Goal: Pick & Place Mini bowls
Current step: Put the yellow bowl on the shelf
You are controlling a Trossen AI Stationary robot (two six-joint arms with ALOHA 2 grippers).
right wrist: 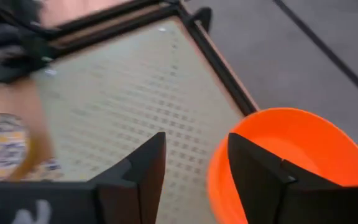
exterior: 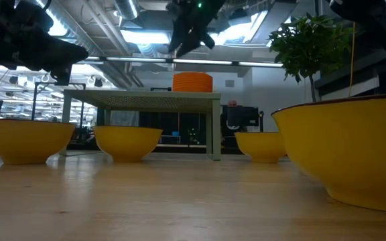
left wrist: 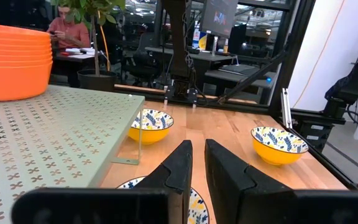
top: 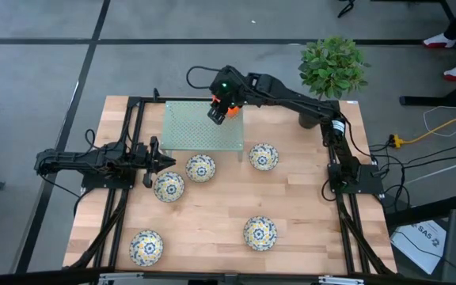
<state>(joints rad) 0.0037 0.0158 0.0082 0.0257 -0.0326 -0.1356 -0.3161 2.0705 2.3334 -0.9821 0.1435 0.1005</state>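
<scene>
Hovering over the far right corner of the perforated green shelf [top: 204, 125], the right gripper [right wrist: 191, 165] has its fingers apart and holds nothing, with the stack of orange mini bowls [exterior: 192, 82] directly beneath it. From here the likeliest slip is a knock to the stack as the gripper moves away: in the right wrist view one finger sits over the rim [right wrist: 219, 162] and the other outside it, so a move slightly off line could push the stack sideways toward the shelf's edge. Five patterned mini bowls lie on the counter [top: 212, 218], two [top: 200, 168] [top: 169, 187] just in front of the shelf, another [top: 263, 156] near its right corner, and two [top: 146, 245] [top: 260, 232] nearer the front. The left gripper [left wrist: 194, 168] waits low by the shelf's left side with its fingers nearly together, above one patterned bowl; a swing from either arm could knock those neighbours.
</scene>
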